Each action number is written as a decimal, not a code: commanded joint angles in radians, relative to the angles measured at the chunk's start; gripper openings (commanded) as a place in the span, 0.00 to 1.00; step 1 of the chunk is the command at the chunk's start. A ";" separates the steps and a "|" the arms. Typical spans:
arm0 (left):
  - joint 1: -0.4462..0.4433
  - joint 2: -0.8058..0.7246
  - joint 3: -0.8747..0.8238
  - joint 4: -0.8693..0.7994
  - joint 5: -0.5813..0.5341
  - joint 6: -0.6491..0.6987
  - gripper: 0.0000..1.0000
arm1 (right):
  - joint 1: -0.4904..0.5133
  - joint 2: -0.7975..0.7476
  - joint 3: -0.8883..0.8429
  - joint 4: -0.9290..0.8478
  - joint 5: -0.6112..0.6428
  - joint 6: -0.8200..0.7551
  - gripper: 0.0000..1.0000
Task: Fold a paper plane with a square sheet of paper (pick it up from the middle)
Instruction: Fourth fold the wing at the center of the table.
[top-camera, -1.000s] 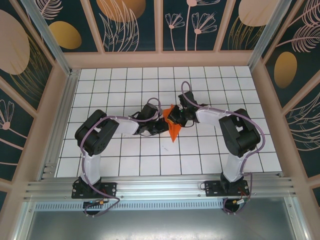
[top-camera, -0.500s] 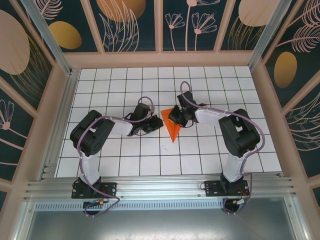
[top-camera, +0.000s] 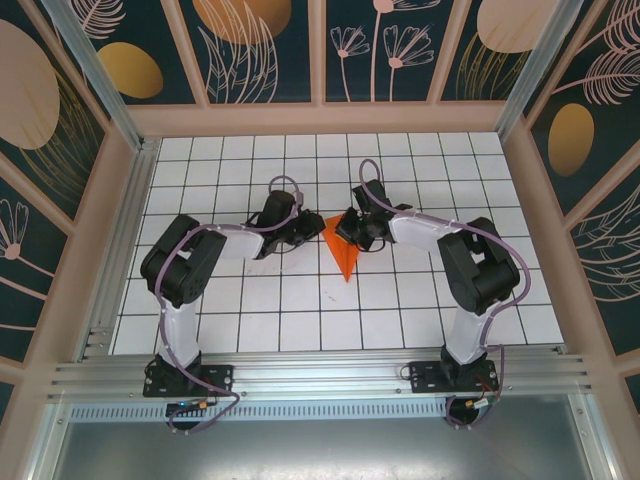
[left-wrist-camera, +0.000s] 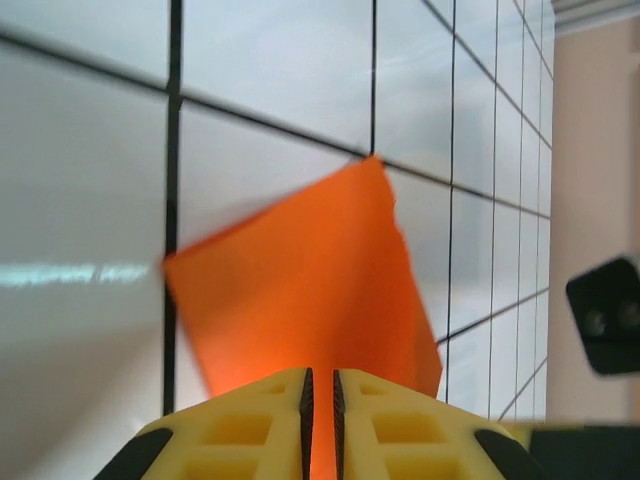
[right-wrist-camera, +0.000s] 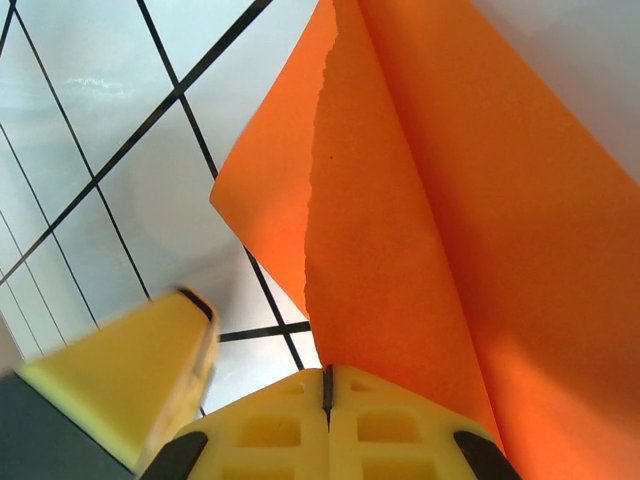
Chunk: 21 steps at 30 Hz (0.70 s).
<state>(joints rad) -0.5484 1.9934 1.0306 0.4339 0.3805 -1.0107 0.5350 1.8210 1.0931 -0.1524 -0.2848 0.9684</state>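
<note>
The square sheet of paper is bright orange and folded into a pointed shape, tip toward the arms, near the table's middle. My right gripper holds its upper right part. In the right wrist view that gripper is shut on a raised flap of the paper. My left gripper sits just left of the paper and apart from it. In the left wrist view its jaws stand nearly together with nothing held, and the paper lies ahead. One blurred yellow finger of the left gripper shows beside the paper.
White grid-tiled table with dark, pink-framed side walls and an aluminium rail at the near edge. The right arm's dark body shows at the right of the left wrist view.
My left gripper has let go of the paper and drawn back to the left and toward the far side. The right gripper keeps its hold, hardly moving.
</note>
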 joint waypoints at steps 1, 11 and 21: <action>0.001 0.051 0.075 -0.119 -0.040 0.049 0.13 | 0.006 0.018 0.028 -0.036 0.022 -0.023 0.00; 0.002 0.129 0.194 -0.321 -0.077 0.134 0.04 | 0.006 0.026 0.038 -0.040 0.017 -0.032 0.00; 0.001 0.174 0.215 -0.361 -0.056 0.131 0.00 | 0.041 0.025 0.041 0.065 -0.056 -0.055 0.00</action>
<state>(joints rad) -0.5491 2.1193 1.2415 0.1524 0.3168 -0.9016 0.5644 1.8328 1.1053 -0.1329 -0.3130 0.9398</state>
